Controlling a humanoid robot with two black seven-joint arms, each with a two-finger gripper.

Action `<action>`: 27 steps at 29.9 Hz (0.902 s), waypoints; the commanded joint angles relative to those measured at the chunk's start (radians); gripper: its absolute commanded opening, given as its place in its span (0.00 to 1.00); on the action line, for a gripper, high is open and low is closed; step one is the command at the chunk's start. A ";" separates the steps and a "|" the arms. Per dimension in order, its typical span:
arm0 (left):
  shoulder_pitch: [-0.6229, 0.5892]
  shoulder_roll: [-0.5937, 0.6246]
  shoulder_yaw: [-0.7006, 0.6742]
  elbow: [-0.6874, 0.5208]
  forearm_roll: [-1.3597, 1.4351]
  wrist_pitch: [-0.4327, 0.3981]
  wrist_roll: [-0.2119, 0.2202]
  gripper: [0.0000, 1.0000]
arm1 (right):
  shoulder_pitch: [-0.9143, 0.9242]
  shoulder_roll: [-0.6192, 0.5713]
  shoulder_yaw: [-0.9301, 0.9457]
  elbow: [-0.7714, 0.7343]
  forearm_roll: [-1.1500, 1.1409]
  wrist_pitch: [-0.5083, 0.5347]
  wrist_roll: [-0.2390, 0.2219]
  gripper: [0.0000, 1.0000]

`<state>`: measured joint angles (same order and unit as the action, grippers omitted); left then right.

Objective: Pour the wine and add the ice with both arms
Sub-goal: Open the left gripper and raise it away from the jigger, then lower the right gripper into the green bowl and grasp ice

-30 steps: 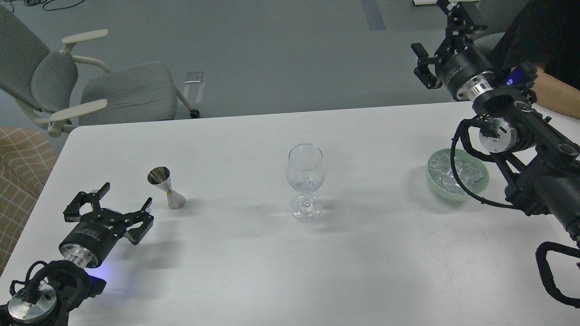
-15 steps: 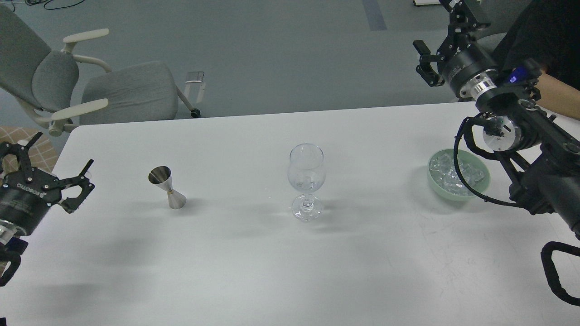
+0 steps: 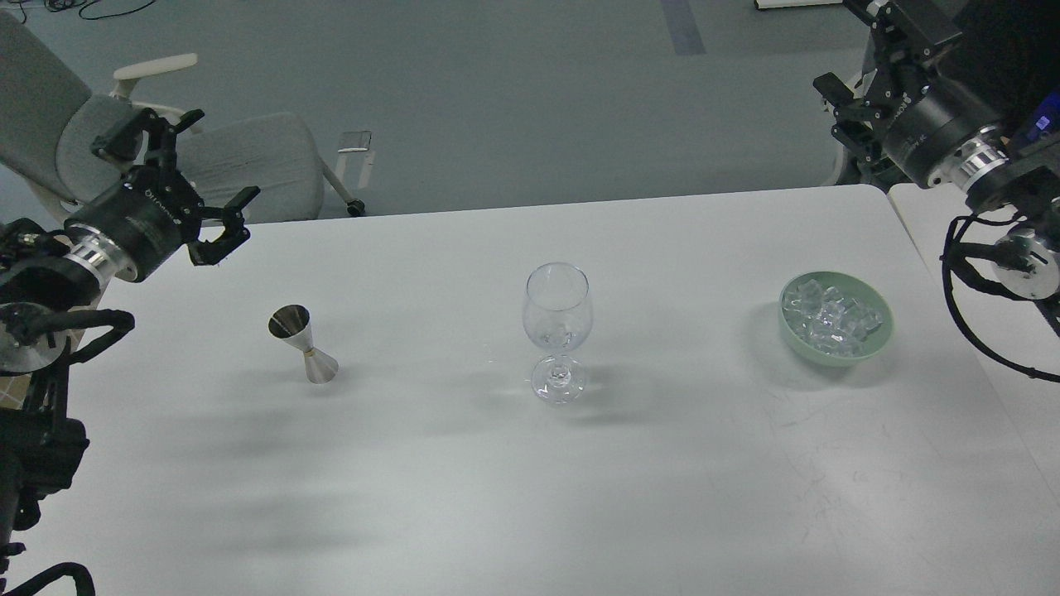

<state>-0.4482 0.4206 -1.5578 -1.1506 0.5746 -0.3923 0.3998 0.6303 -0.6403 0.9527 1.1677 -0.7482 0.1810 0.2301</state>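
While both tools, left tool (image 3: pixel 178 178) and right tool (image 3: pixel 861 91), are hanging spread and empty, the wine glass (image 3: pixel 557 331) is standing near-empty; ice (image 3: pixel 832 319) is sitting heaped in the green bowl (image 3: pixel 879 341) to its right.

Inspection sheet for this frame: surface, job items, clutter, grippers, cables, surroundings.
Surface: white table, faint scuffs at right.
Job's things: ice heaped in green bowl; wine glass upright, centre; steel jigger upright, left.
Clutter: nothing seen.
Grippers: left gripper open, raised, holding nothing; right gripper raised, open, holding nothing.
Cables: black loop hanging off right arm.
Surroundings: grey chair behind table.
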 commanded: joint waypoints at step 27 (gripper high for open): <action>-0.026 -0.168 0.041 -0.037 -0.010 0.062 -0.119 0.98 | -0.409 -0.191 0.003 -0.003 -1.384 -0.387 0.118 1.00</action>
<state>-0.4801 0.2537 -1.5173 -1.1874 0.5645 -0.3282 0.2809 0.2203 -0.8846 0.9530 1.2239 -2.0436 -0.1972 0.3461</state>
